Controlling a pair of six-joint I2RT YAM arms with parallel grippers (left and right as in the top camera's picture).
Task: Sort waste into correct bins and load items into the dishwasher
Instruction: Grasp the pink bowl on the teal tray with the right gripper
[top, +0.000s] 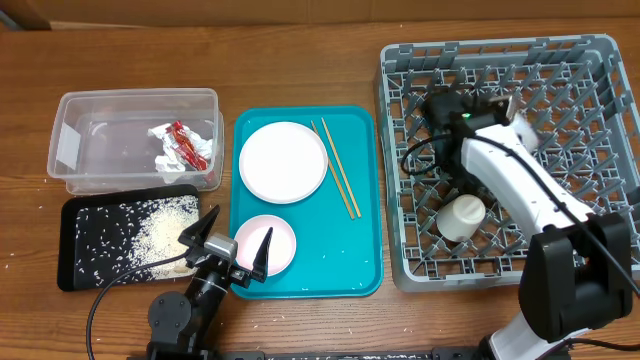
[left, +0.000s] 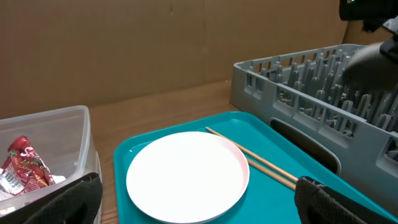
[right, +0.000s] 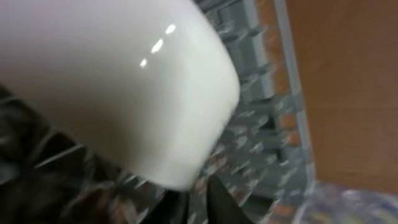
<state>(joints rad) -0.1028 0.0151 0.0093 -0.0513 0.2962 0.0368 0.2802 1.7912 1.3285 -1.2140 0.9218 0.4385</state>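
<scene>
My left gripper (top: 228, 250) (left: 199, 208) is open and empty, high over the pale pink plate (top: 266, 243) at the front left of the teal tray. The large white plate (top: 283, 161) (left: 186, 175) and wooden chopsticks (top: 337, 168) (left: 255, 160) lie beyond it. My right gripper (top: 500, 105) (right: 198, 200) is over the back of the grey dish rack (top: 400, 180) (left: 292, 81). Its fingers are close together at the rim of a pale bowl (top: 516, 108) (right: 124, 81); this view is blurred. A white cup (top: 463, 217) lies in the rack. The red-and-white wrapper with tissue (top: 182, 146) (left: 25, 165) is in the clear tub (top: 75, 150). Rice (top: 150, 235) covers the black tray (top: 75, 268).
The teal serving tray (top: 350, 255) (left: 292, 199) sits between the bins and the rack. A few rice grains lie on the left side of the black tray. My right arm (top: 530, 190) stretches across the rack's middle.
</scene>
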